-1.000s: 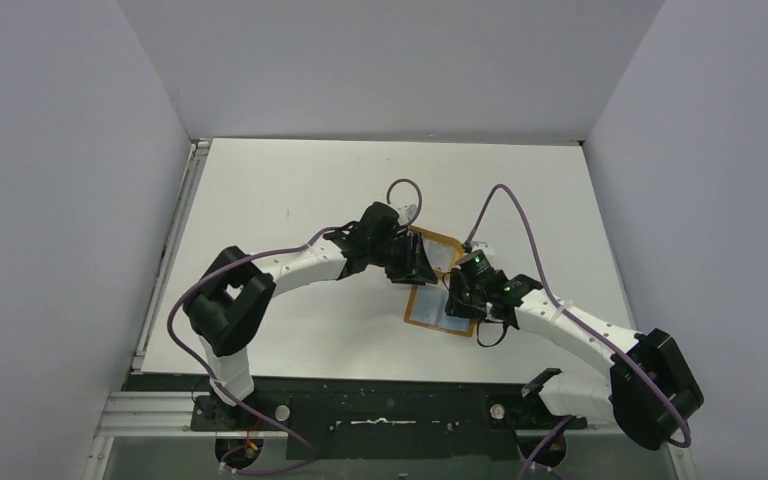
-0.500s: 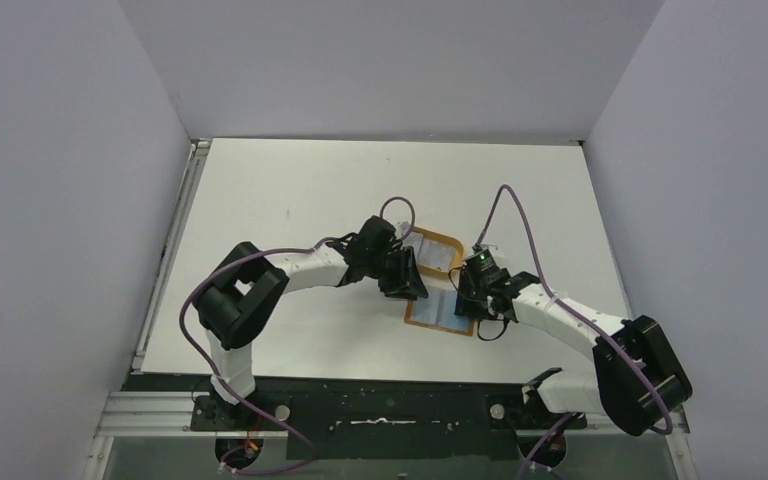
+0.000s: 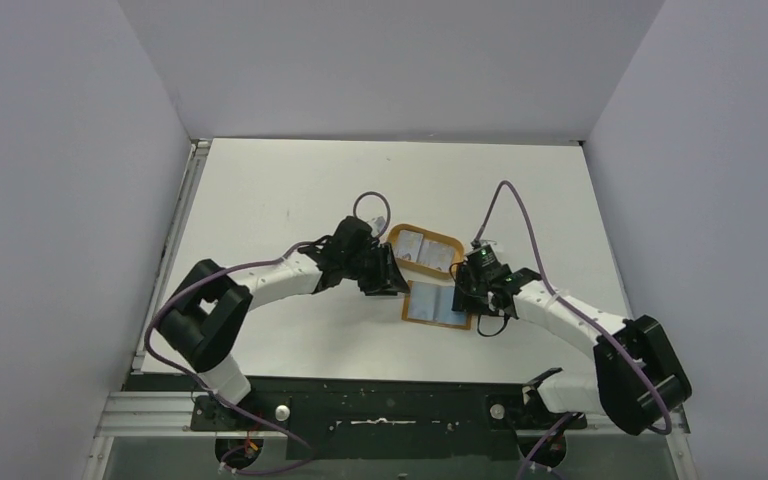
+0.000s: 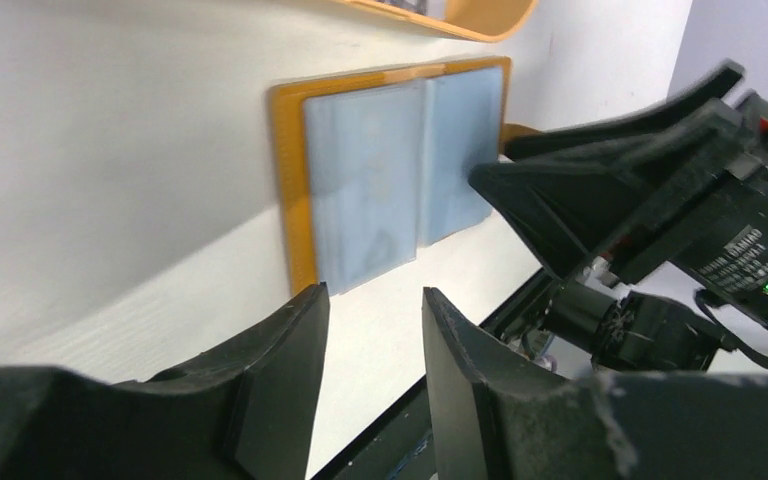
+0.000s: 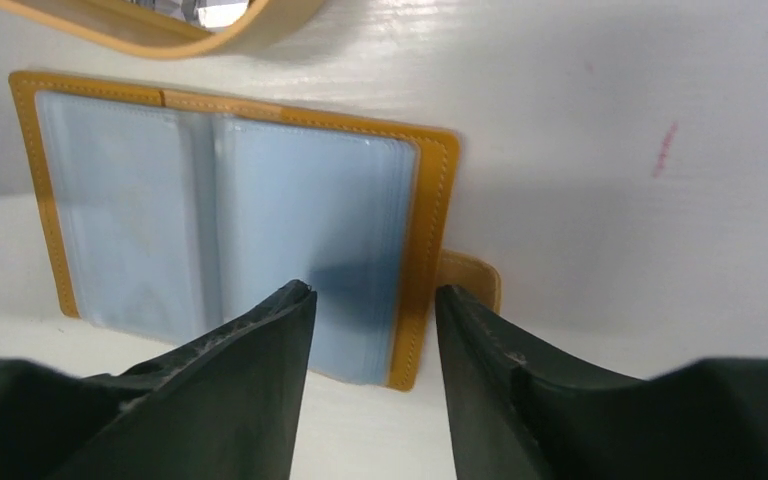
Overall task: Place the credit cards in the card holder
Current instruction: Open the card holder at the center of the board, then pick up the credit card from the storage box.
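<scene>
The orange-brown card holder (image 3: 436,304) lies open and flat on the table, its clear pale-blue pockets facing up. It also shows in the left wrist view (image 4: 385,180) and the right wrist view (image 5: 230,215), where its snap tab (image 5: 470,280) sticks out to the right. The credit cards (image 3: 422,249) lie in the oval tan-rimmed tray (image 3: 452,243) just behind the holder. My left gripper (image 3: 390,281) (image 4: 373,298) is open and empty, just left of the holder. My right gripper (image 3: 466,291) (image 5: 372,297) is open and empty, over the holder's right edge.
The tray's rim shows at the top of the left wrist view (image 4: 460,18) and the right wrist view (image 5: 160,38). The two grippers face each other across the holder. A faint red mark (image 5: 665,148) is on the table to the right.
My left gripper has drawn back leftward, off the tray and the holder. My right gripper has shifted slightly along the holder's right edge. The holder stays open on the table.
</scene>
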Controlling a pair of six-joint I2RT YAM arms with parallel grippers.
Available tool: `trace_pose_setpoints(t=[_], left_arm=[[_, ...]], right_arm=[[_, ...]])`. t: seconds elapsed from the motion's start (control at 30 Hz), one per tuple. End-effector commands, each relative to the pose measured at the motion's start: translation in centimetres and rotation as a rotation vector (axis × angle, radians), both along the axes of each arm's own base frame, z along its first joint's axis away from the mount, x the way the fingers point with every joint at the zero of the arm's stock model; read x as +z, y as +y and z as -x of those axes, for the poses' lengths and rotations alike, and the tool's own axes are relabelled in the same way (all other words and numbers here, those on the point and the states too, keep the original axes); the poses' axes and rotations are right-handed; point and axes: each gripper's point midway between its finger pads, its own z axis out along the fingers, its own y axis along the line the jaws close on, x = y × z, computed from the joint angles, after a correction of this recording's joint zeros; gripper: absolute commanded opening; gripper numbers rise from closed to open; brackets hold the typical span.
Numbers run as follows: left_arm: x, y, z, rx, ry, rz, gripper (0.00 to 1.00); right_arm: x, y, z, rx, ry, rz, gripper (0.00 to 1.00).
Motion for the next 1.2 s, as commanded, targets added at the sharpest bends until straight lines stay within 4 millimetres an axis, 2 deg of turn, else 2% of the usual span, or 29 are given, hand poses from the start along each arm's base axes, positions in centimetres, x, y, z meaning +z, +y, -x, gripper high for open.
trace_pose_setpoints(t=[0.0, 0.1, 0.2, 0.3, 0.37, 0.43, 0.57, 0.7, 0.9, 1.17], left_arm=[[2.4, 3.5, -1.4, 0.1, -0.086, -0.041, 0.39], [3.7, 6.1, -1.7, 0.156, -0.14, -0.088, 0.46], [4.8, 8.7, -1.8, 0.201, -0.204, -0.167, 0.6], [5.7, 11.1, -1.7, 0.248, -0.266, -0.231, 0.77], [6.1, 12.4, -1.8, 0.288, -0.291, -0.26, 0.87], [6.3, 13.9, -2.0, 0.337, -0.291, -0.282, 0.94], [5.9, 16.1, -2.4, 0.45, -0.256, -0.283, 0.96], [5.7, 16.8, -2.0, 0.482, -0.252, -0.257, 0.96], [5.7, 17.8, -1.4, 0.489, -0.264, -0.256, 0.97], [5.6, 16.9, -1.2, 0.422, -0.262, -0.218, 0.96]], right_arm=[[5.5, -0.9, -1.3, -0.005, -0.12, 0.014, 0.51], [9.9, -0.5, -3.1, 0.006, -0.24, -0.009, 0.57], [13.2, 0.6, -5.5, 0.013, -0.363, -0.057, 0.65], [15.0, 2.4, -8.1, 0.0, -0.44, -0.128, 0.72], [15.2, 3.7, -9.9, -0.029, -0.469, -0.185, 0.74], [14.1, 4.9, -11.6, -0.06, -0.457, -0.215, 0.74], [12.1, 7.3, -14.3, -0.109, -0.431, -0.285, 0.72], [10.3, 9.2, -16.2, -0.142, -0.418, -0.332, 0.69], [7.8, 10.4, -17.5, -0.166, -0.377, -0.336, 0.63], [5.4, 11.0, -17.8, -0.172, -0.334, -0.312, 0.61]])
